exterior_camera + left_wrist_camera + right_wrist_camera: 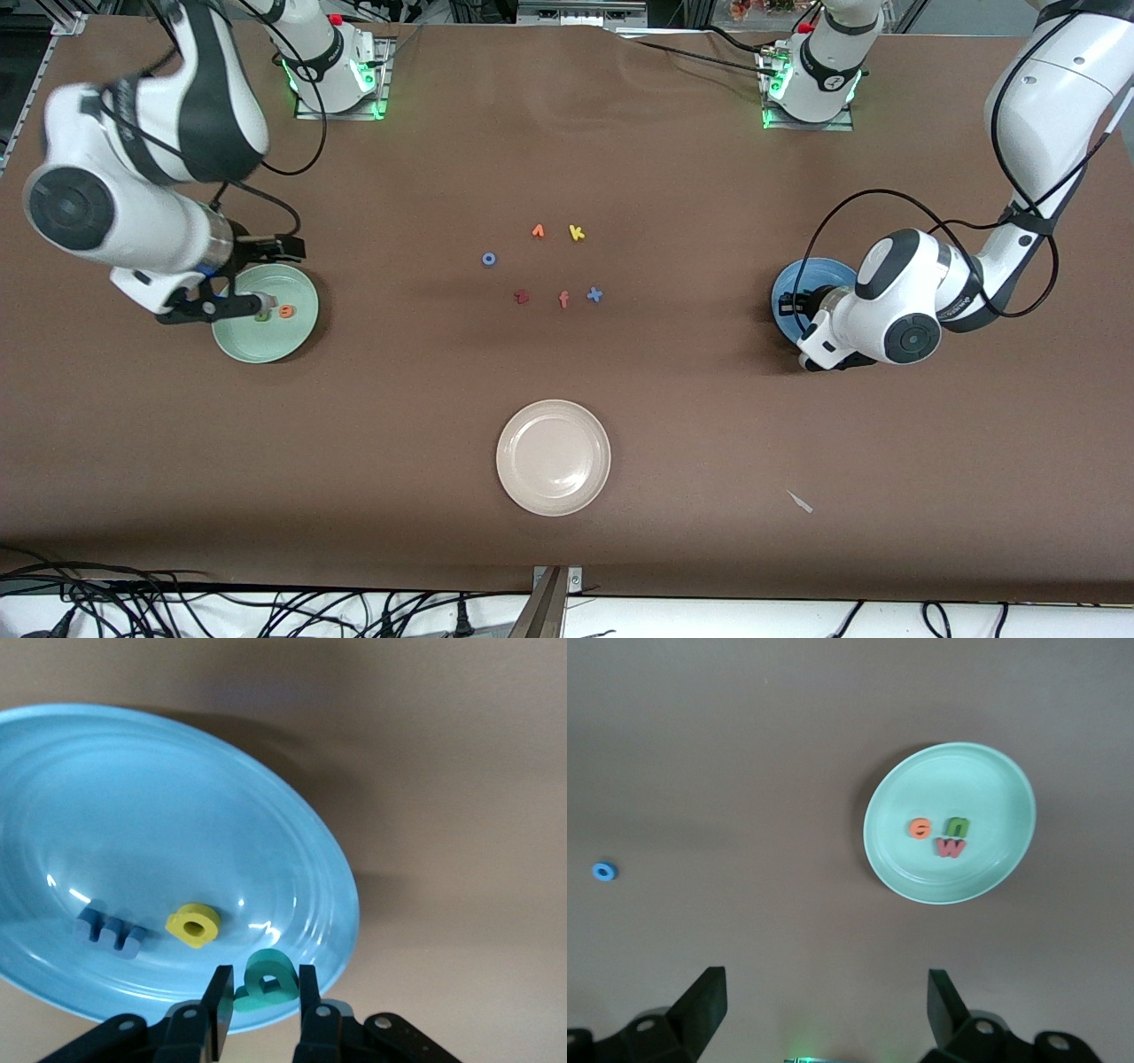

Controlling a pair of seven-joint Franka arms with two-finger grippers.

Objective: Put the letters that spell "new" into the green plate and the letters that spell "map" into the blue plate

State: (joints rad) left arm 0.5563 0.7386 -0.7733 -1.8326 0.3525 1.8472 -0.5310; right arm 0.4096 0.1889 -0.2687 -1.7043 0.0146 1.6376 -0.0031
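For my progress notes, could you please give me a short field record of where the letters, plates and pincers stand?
green plate: holds orange e, olive n, red w
blue plate: holds blue m, yellow letter, teal letter
left pincer: at the teal letter, over the blue plate
right pincer: open, above the table

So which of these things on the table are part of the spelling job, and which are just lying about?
Part of the job:
- green plate holding orange e, olive n, red w
- blue plate holding blue m, yellow letter, teal letter between the left gripper fingers

Lying about:
- cream plate
- blue ring o
- orange letter
- yellow k
- dark red letter
- orange f
- blue cross
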